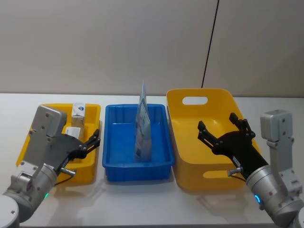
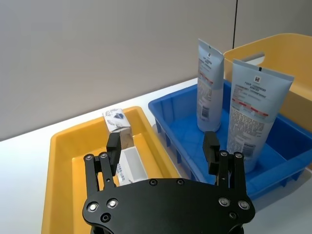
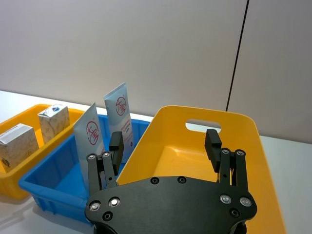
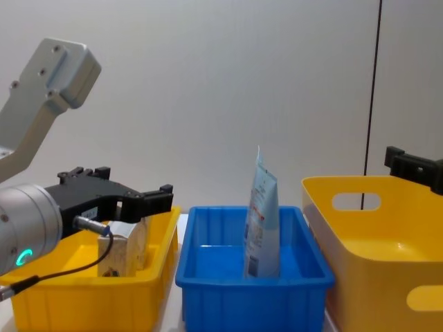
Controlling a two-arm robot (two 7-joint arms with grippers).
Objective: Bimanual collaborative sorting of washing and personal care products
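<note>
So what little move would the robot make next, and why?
Probably lower the left gripper onto the nearer carton: it hovers open, holding nothing, over the small yellow bin that holds it. The right gripper hovers open over the large yellow bin.

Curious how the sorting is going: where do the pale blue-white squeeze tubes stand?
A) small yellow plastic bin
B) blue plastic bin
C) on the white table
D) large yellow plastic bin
B: both pale blue-white squeeze tubes stand upright inside the blue plastic bin.
</note>
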